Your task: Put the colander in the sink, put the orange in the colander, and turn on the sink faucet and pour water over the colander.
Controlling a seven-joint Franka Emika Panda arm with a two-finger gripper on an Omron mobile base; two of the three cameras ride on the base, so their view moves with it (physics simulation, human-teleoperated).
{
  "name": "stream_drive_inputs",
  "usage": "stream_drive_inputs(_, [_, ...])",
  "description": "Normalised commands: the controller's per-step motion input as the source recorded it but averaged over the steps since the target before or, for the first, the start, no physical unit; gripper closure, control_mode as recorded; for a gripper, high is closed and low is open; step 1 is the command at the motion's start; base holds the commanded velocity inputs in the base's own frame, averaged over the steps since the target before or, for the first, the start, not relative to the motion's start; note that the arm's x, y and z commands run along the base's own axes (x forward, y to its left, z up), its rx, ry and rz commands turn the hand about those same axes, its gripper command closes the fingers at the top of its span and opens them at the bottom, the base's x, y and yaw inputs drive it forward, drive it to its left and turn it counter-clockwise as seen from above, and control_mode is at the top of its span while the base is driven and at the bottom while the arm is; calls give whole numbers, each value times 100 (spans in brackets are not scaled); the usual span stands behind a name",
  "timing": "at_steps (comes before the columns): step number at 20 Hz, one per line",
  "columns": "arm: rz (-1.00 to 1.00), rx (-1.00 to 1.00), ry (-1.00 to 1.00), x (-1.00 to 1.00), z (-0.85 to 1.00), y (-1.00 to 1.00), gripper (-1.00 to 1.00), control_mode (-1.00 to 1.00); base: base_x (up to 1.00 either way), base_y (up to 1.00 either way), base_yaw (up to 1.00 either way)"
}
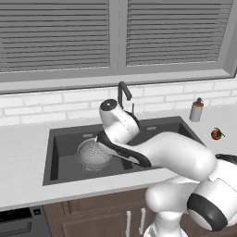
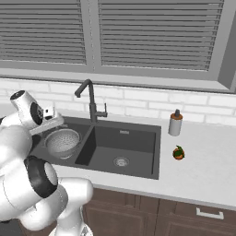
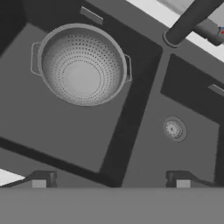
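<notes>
**A:** Risks from here? Round silver-grey perforated metal colander (image 3: 81,64) already down in the left basin of the dark grey matte double-basin sink (image 2: 156,152), toward its back wall. Two-finger gripper (image 3: 110,179) hanging above the middle of the sink, jaws spread wide, nothing between them.

**B:** Biggest worry imo: small round orange with green leaf (image 2: 178,153), sat on the white counter (image 1: 23,152) right of the sink, well back from that counter's front edge. Round + smooth, so an off-centre pinch prob sends it rolling away. Also close-ish to the small soap bottle (image 2: 175,123) behind it, easy to clip w/ the arm.

**A:** And the tall dark grey gooseneck faucet (image 2: 91,102)?

**B:** Spout seems hooked toward the left basin, hard to tell exactly. If aimed past the colander, water misses. Small lever too, easy to slip off.

**A:** Counts?

**B:** 1 colander, 1 orange, 1 faucet, 1 bottle, 2 basins, only 1 drain (image 3: 173,129) visible.
</notes>
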Motion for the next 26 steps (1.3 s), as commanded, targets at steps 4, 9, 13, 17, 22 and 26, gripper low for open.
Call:
stream_drive_inputs(4, [-14,17,0,0,2,-100,-100,-100,0,0,0])
stream_drive_inputs(9, [-15,13,0,0,7,-100,-100,-100,0,0,0])
stream_drive_inputs(13, [-17,11,0,0,6,-100,-100,-100,0,0,0])
stream_drive_inputs(17, [-19,9,0,12,1,-100,-100,-100,0,0,0])
stream_drive_inputs(22, [-22,5,3,29,0,-100,-100,-100,0,0,0])
stream_drive_inputs(26, [-24,3,7,35,0,-100,-100,-100,0,0,0])
